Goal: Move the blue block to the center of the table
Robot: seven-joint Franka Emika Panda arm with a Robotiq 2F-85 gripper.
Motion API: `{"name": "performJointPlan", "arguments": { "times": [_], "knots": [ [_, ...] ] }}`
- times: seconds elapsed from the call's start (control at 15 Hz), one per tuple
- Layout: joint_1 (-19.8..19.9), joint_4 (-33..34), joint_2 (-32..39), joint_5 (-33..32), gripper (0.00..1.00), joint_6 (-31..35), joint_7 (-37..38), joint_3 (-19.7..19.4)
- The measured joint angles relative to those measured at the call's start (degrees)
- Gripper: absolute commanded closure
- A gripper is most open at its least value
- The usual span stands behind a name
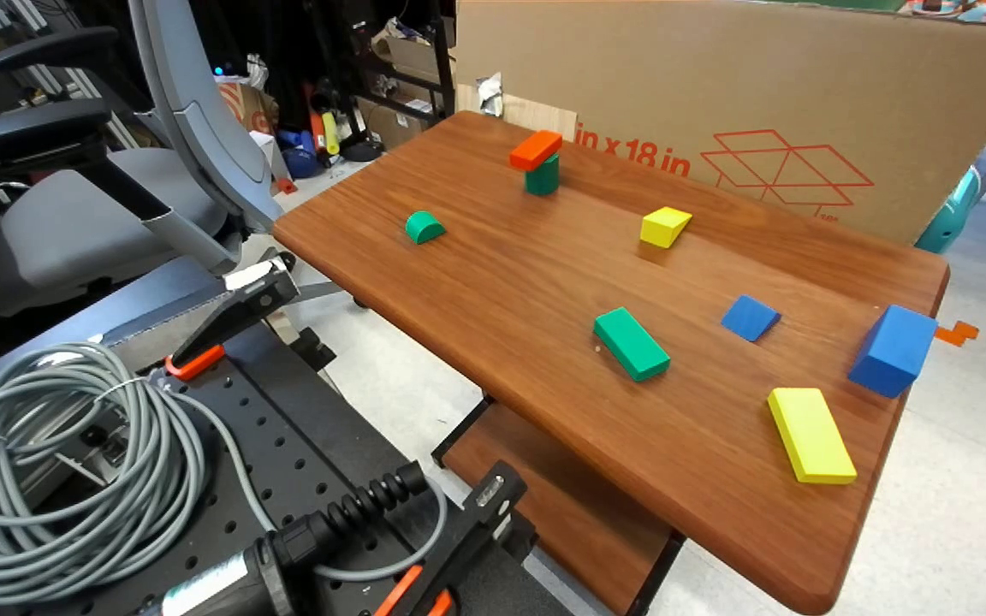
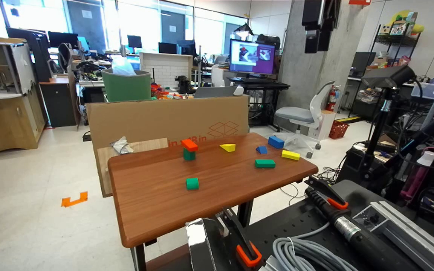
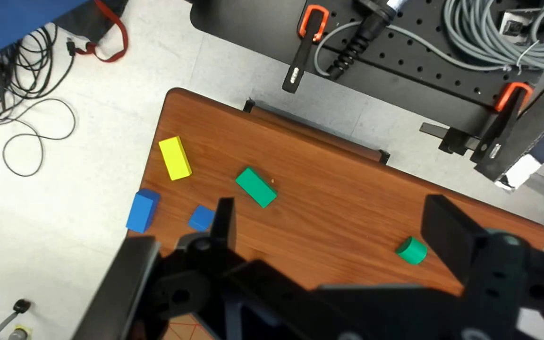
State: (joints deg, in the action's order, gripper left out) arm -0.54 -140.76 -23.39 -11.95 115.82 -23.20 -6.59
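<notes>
1. gaping in the wrist view, the gripper [image 3: 331, 222] is released, its two fingers [image 3: 227, 222] well apart; the long green block [image 3: 256, 187] lies on the table [image 3: 328, 189] below it.
2. well apart from the long green block, in both exterior views, sits the blue block [image 1: 893, 351], right at the table's short edge nearest that green block; whether it overhangs, i cannot tell.
3. between the long green block and the blue block lies the flat blue piece [image 1: 750, 318], touching neither.
4. near the long green block, toward that same short edge, lies the yellow oblong block [image 1: 812, 436].
5. the yellow wedge [image 1: 664, 228] lies apart from the long green block, on the side toward the upright cardboard [image 1: 801, 85].
6. well apart from the long green block, toward the opposite short edge, are the rounded green piece [image 1: 424, 228] and an orange-red block [image 1: 536, 150] resting on top of a green upright piece [image 1: 543, 177].
</notes>
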Motion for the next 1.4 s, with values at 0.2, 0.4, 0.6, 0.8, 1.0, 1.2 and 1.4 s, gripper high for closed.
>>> {"name": "performJointPlan", "arguments": {
  "times": [0.2,0.4,0.6,0.8,1.0,1.2,1.4],
  "knots": [
    [0.0,4.1,4.7,3.9,0.00,0.1,-2.7,-0.2],
    [0.1,7.7,8.3,7.0,0.00,0.4,-6.2,-1.0],
    [0.7,9.5,11.3,7.0,0.00,3.3,-7.3,-1.8],
    [1.8,10.6,14.1,7.0,0.00,7.2,-7.4,-2.1],
    [2.6,12.4,17.2,8.0,0.00,9.6,-7.4,-2.2],
    [3.4,15.3,20.4,10.6,0.00,10.0,-7.4,-2.2],
    [5.1,18.9,24.1,12.3,0.00,10.0,-7.4,-2.3]
  ]
}}
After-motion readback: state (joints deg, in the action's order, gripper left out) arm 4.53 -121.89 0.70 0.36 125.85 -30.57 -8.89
